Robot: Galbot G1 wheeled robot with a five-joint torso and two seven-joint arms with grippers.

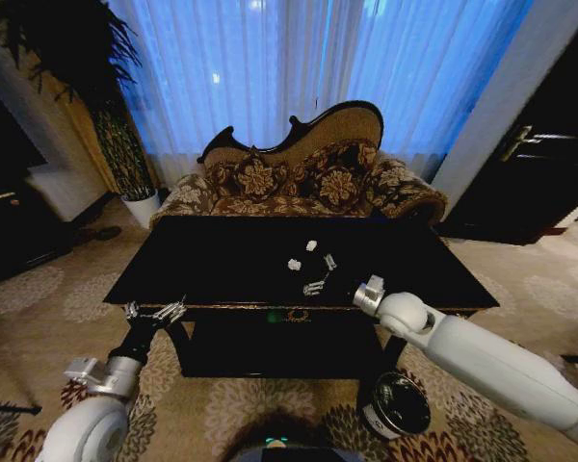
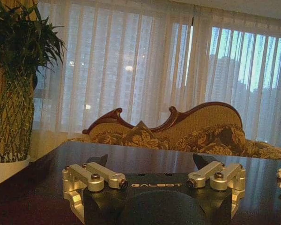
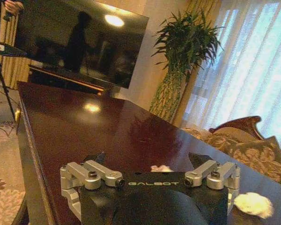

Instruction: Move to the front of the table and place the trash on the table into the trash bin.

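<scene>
Both grippers' jaws gape empty over the table (image 1: 212, 260); sofa (image 1: 299, 178) stands behind paper bits (image 1: 295, 264).

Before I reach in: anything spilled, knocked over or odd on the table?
Nothing stands out. Paper bits lie loose mid-table, no spill. The trash bin stands upright on the carpet. The right pincer is open over the tabletop; the left pincer is open at its front edge.
</scene>
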